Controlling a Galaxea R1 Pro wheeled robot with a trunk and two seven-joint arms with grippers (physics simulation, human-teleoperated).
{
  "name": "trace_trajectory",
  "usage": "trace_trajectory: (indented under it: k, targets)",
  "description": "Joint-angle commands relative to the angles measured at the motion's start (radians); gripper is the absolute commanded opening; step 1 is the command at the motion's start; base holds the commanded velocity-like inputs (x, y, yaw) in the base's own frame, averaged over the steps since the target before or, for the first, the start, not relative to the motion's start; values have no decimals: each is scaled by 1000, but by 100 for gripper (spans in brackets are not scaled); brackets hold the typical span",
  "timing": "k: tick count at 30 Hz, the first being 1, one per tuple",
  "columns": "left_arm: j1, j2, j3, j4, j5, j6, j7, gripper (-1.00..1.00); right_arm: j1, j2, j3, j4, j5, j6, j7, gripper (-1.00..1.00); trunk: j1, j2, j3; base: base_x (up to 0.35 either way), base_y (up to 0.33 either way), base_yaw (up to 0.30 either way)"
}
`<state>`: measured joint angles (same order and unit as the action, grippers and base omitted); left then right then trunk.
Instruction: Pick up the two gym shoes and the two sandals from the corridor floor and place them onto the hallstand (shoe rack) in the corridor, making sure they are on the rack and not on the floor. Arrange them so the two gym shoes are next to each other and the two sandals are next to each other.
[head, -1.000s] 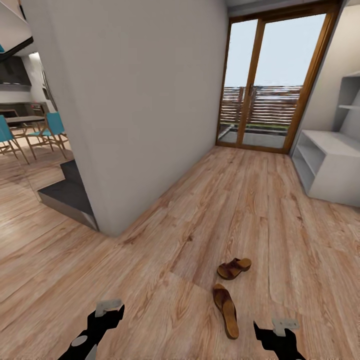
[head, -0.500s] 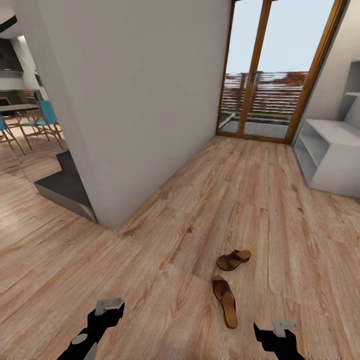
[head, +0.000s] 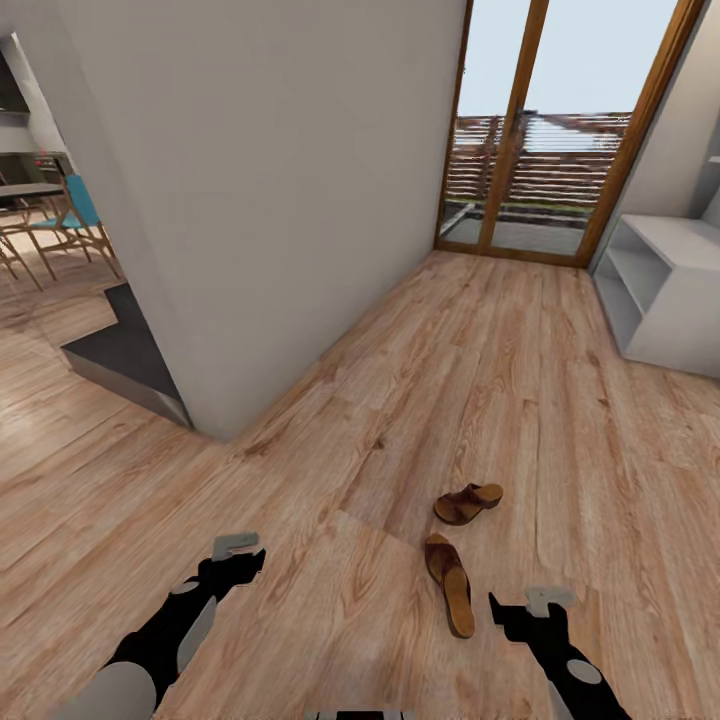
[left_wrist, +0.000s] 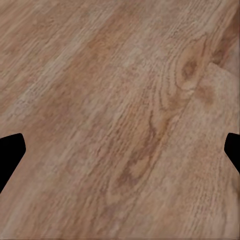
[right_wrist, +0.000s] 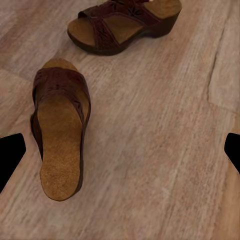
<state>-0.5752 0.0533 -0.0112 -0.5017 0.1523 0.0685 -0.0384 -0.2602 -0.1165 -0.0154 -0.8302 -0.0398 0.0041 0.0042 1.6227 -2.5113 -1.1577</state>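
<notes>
Two dark brown sandals lie on the wood-plank corridor floor (head: 560, 420). The nearer sandal (head: 451, 583) (right_wrist: 60, 137) lies lengthwise with its tan footbed up, and the farther sandal (head: 467, 502) (right_wrist: 122, 22) lies crosswise just beyond it. My right gripper (head: 512, 612) (right_wrist: 120, 150) hovers open just right of the nearer sandal, holding nothing. My left gripper (head: 243, 564) (left_wrist: 120, 150) is open over bare planks well to the left of the sandals. The pale grey hallstand (head: 665, 300) stands at the far right. The gym shoes are out of view.
A grey wall corner (head: 215, 425) juts into the floor at left, with a dark low step (head: 120, 365) beside it. Glass doors in a wooden frame (head: 540, 130) close the corridor's far end. Blue chairs (head: 75, 205) and a table stand far left.
The view has shifted forward and down a little. Both arms have stretched further forward into view; the right gripper now sits close beside the nearer sandal. The sandals lie as before.
</notes>
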Motion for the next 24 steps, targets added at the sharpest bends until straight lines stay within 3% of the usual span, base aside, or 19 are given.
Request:
trace_trajectory:
  k: [1,7,13,17,24]
  targets:
    - [-11,0,-1,-3,10,17,-3,100,-10,0,1,-7,-4,17,1,100,0,-1,-5,0,0,0]
    - [-62,0,-2,-12,11,57,-3,100,-80,5,5,-27,-6,150,0,100,3,-2,-28,0,0,0]
    - [-67,2,-11,-12,11,59,-3,100,-94,7,7,-13,-7,175,1,100,3,-2,-32,0,0,0]
    - [-64,4,-52,-11,12,56,-2,100,-96,12,9,61,-9,179,2,100,3,-2,-32,0,0,0]
    - [-61,4,-70,-12,12,52,-1,100,-97,24,9,107,-9,180,3,100,3,-2,-32,1,0,0]
